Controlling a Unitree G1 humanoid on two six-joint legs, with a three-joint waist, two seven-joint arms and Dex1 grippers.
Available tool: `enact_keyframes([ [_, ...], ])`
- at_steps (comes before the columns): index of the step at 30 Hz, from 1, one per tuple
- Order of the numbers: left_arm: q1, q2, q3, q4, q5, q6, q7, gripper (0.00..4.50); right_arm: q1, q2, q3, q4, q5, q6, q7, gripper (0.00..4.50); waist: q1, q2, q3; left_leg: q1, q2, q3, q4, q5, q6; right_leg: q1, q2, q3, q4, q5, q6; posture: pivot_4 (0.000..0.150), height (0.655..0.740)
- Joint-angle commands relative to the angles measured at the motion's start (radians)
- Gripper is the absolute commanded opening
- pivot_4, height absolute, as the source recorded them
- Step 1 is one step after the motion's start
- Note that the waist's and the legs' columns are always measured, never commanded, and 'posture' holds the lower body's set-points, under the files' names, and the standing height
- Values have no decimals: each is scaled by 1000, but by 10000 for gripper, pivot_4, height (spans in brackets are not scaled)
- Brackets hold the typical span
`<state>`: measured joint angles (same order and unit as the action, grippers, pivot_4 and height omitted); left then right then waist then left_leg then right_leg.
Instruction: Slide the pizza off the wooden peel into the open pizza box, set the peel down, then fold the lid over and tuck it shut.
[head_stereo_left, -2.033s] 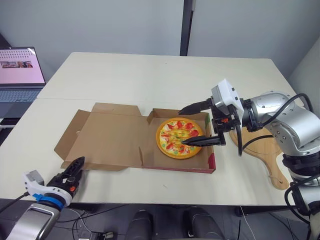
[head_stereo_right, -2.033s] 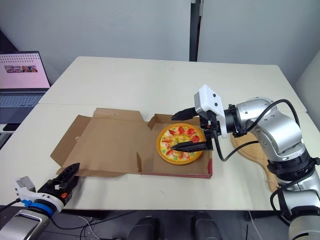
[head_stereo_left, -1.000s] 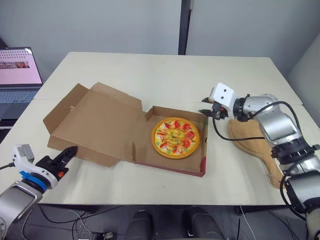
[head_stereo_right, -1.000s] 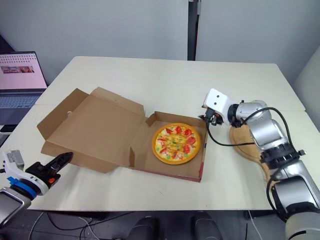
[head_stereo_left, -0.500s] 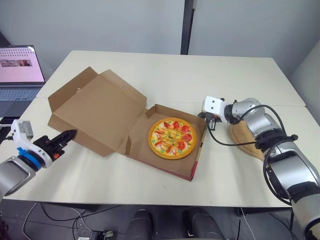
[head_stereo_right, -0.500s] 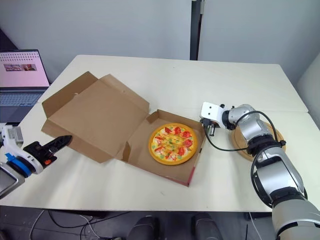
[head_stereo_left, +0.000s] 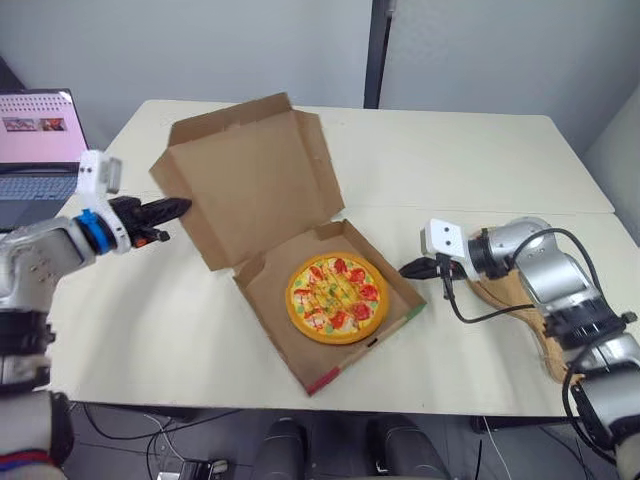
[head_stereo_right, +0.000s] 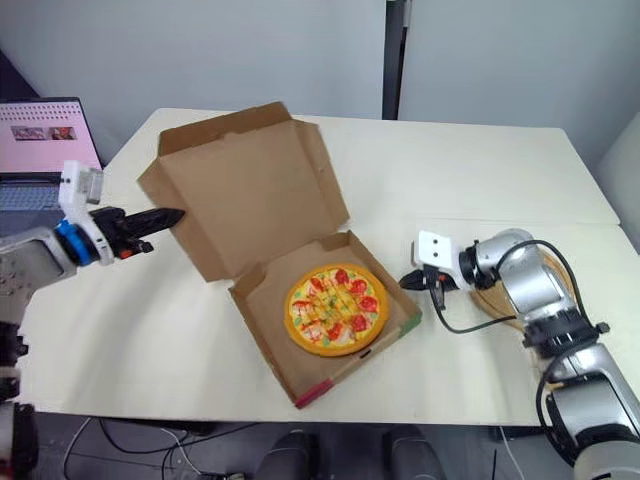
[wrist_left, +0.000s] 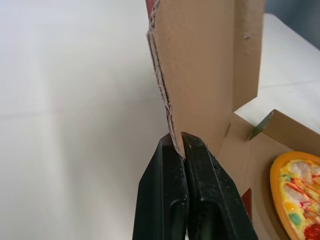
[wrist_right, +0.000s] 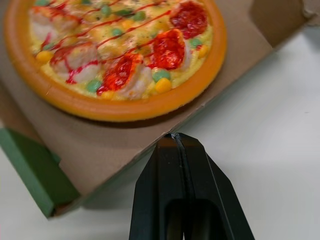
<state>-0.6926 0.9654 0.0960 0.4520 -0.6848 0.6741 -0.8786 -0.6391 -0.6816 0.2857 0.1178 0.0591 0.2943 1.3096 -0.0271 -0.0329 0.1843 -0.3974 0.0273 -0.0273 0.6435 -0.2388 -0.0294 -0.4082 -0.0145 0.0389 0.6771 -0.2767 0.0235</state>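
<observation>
Pizza (head_stereo_left: 332, 298) lies in the box (head_stereo_left: 282, 347) on the bench (head_stereo_left: 450, 170). The peel (head_stereo_left: 505, 297) is down. The left gripper (head_stereo_left: 183, 206) pinches the lid (head_stereo_left: 250, 170), which stands up. The right gripper (head_stereo_left: 408, 268), squeezed closed, touches the box's side. It looks like the lid-closing step. Next, the lid should fold down and tuck in.

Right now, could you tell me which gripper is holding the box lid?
The left gripper, shut on the lid at its edge; the right gripper sits by the box base.

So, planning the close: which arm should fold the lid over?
Left. The left end effector is shut on the raised brown cardboard lid; the right end effector sits shut low beside the box base.
</observation>
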Motion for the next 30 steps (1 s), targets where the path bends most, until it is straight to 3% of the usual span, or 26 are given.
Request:
enact_keyframes([
  [1,-109,-28,-61,77,116,-91,-113,0,51,-32,-26,-176,42,111,-10,436,0,0,0,0,0,0,0,0,0,0,0,0,0,0,0,1500,7343],
  [9,-289,-143,-144,262,324,-267,-238,0,130,-55,-17,-430,89,346,-80,436,-1,0,0,-1,0,1,1,0,0,-1,1,1,0,-2,5,1500,7343],
  [14,-352,-191,-134,341,392,-340,-269,0,162,-42,-18,-548,140,454,-133,436,-1,0,0,-2,0,0,1,0,0,-1,0,1,0,-2,6,1500,7343],
  [17,-396,-213,-130,394,432,-390,-276,0,175,-32,-28,-578,153,479,-184,436,1,-1,0,-2,0,0,2,0,0,-1,0,1,0,-2,7,1500,7343],
  [20,-408,-222,-131,413,465,-432,-291,0,122,9,-141,-477,147,413,-296,436,-1,-1,0,-2,-1,1,2,0,0,-1,0,2,-1,-2,9,1500,7343],
  [24,-406,-227,-120,416,484,-458,-303,0,36,99,-273,-356,160,351,-456,9212,-2,-1,0,-2,-1,2,3,0,0,-2,0,3,0,-1,10,1500,7343],
  [30,-403,-232,-109,408,496,-472,-305,0,-67,195,-338,-247,149,350,-645,30352,-3,-1,0,-3,0,1,1,0,0,-3,0,2,1,2,5,1500,7343],
])
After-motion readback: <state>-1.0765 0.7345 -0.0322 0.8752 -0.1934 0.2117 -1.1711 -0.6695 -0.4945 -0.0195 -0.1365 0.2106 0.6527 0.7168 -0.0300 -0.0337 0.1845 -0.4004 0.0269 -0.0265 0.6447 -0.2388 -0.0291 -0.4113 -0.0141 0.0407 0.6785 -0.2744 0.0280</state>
